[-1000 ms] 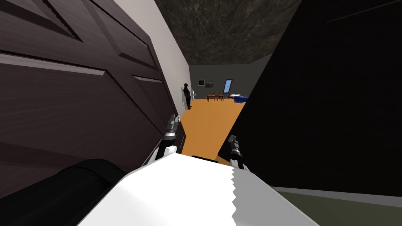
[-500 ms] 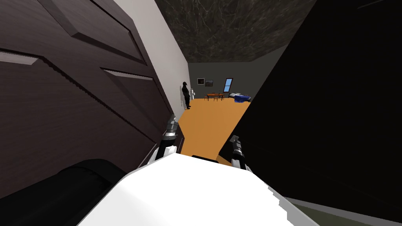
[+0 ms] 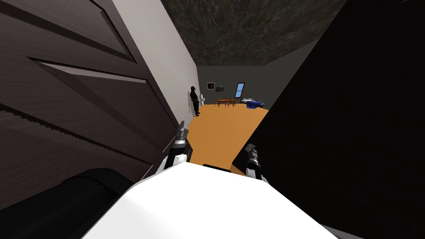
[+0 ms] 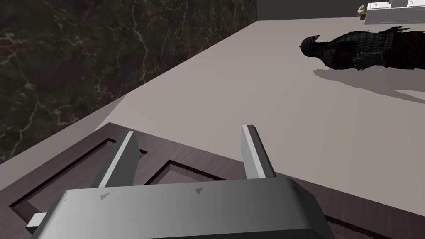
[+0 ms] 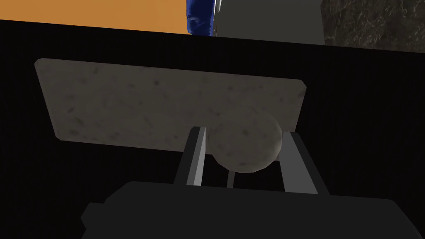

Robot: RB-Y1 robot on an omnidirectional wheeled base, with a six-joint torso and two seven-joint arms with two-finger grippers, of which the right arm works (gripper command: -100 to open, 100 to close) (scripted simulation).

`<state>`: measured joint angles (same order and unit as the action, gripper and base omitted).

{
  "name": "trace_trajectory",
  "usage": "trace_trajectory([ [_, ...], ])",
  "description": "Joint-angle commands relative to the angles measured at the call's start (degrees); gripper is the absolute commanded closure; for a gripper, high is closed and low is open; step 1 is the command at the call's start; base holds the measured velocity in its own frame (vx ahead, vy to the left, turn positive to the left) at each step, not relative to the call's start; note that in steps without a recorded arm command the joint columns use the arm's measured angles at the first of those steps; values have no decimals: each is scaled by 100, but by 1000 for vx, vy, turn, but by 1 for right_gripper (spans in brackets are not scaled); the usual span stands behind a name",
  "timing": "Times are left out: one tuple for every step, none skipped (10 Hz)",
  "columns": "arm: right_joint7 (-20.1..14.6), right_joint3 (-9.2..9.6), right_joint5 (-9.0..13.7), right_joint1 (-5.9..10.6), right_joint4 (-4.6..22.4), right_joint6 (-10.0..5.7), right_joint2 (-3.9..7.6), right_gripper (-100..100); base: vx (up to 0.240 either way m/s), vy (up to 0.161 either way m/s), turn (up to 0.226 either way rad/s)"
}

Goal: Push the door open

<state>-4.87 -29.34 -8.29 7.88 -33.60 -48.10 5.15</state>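
The dark brown panelled door [image 3: 83,103] stands swung back on my left, along a pale grey wall [image 3: 166,54]. The left gripper [image 4: 189,132] hangs over the door's panelled face near its edge, jaws wide and holding nothing. On my right, the right gripper [image 5: 245,132] has its jaws closed narrowly around a round grey knob [image 5: 245,149] on a grey plate [image 5: 145,103], set in a flat black surface [image 3: 352,124]. Between them, orange floor [image 3: 224,124] runs ahead past a dark figure [image 3: 194,99].
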Motion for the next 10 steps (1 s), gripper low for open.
trace_trajectory([
  [-61, -49, 18, -212, -286, 198, 21, 100, 131, 4, -20],
  [-61, -49, 18, -212, -447, 198, 21, 100, 46, 15, 5],
  [-27, -174, 87, -219, -449, 216, 45, 100, 131, 15, -70],
  [-27, -174, 87, -219, -449, 216, 45, 100, 148, 20, -73],
  [-27, -174, 87, -219, -449, 216, 45, 100, 73, 4, -7],
  [8, -302, 157, -225, -451, 235, 62, 100, 139, -30, -108],
  [17, -334, 174, -227, -452, 240, 65, 100, 190, -7, -83],
  [7, -276, 149, -253, -519, 297, -12, -100, -5, 75, -41],
  [7, -278, 151, -251, -526, 304, -19, -100, -167, 130, -34],
  [8, -281, 157, -247, -541, 319, -40, -100, -181, 174, -39],
])
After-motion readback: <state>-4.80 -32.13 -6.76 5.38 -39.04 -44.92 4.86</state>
